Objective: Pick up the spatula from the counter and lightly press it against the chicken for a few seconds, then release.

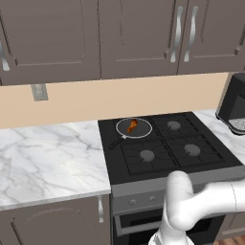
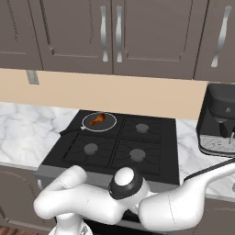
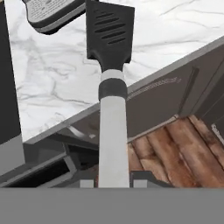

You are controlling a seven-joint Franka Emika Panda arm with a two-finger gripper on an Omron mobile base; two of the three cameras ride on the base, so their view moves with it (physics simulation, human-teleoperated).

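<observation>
The spatula [image 3: 110,48] has a white handle and a black slotted head. It runs up the middle of the hand view, and my gripper [image 3: 113,183] is shut on its handle. The head hangs over the marble counter [image 3: 175,39] near its front edge, below the coffee machine's base [image 3: 52,13]. The chicken [image 1: 132,126] [image 2: 97,120] is an orange-brown drumstick. It lies in a round pan [image 1: 145,130] [image 2: 110,123] on the stove's back left burner, far from the spatula.
The black stove [image 1: 172,143] [image 2: 114,147] has several burners. Marble counter [image 1: 48,158] lies to its left. A black coffee machine [image 1: 234,105] [image 2: 220,119] stands on the counter at the right. Cabinets [image 1: 134,33] hang above. Wooden floor [image 3: 175,148] lies below the counter edge.
</observation>
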